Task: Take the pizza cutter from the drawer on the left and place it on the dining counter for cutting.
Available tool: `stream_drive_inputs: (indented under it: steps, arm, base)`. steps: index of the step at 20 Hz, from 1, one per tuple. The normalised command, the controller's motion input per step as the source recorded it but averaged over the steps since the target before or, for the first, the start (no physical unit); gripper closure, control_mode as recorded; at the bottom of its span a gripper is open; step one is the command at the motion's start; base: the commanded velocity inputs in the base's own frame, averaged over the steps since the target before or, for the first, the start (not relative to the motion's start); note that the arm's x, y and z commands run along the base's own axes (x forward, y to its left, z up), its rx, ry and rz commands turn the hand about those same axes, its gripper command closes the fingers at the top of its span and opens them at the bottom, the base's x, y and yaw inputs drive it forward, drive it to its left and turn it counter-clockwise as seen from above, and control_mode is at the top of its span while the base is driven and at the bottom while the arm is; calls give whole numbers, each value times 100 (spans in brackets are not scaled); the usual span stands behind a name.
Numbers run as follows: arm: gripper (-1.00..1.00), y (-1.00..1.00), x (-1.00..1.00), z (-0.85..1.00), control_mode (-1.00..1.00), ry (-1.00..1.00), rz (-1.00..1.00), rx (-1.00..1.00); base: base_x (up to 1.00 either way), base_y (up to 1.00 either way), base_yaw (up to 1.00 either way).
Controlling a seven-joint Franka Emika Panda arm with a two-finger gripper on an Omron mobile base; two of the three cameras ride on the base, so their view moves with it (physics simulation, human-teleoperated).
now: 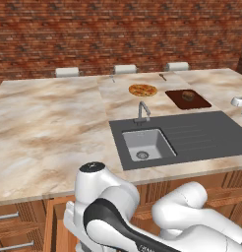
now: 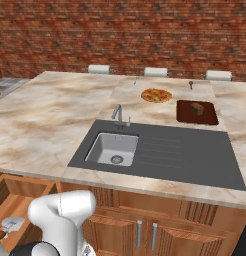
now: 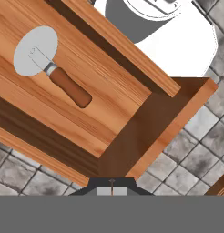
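The drawer (image 3: pixel 109 91) is open; the cutter (image 3: pixel 52 68) lies inside, upper left of the hand view. The gripper (image 3: pixel 112 184) is clenched, empty. Grasping and carrying to the counter (image 1: pixel 44 128) remain.

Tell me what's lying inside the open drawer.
Inside the drawer lies the pizza cutter, round grey blade and reddish-brown handle flat on the light wood bottom. The drawer's far end runs out of frame, so anything there is unseen.

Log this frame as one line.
phase: pre-grasp | drawer: open | pizza cutter: flat inside drawer | gripper: shut, empty, above drawer front | dining counter: no cutter
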Motion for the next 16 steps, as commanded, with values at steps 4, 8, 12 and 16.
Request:
stream_drive_inputs:
  steps: [4,8,12,16]
  arm:
    - [100,-3,47,-21,-100,0,32,-4]
    - [100,-4,47,-41,-100,3,33,-1]
    - [100,0,28,-65,-100,0,29,-2]
    - [100,0,10,-44,-100,0,24,0]
  base:
    - [0,0,0]
    - [0,0,0]
    - [0,0,0]
    - [0,0,0]
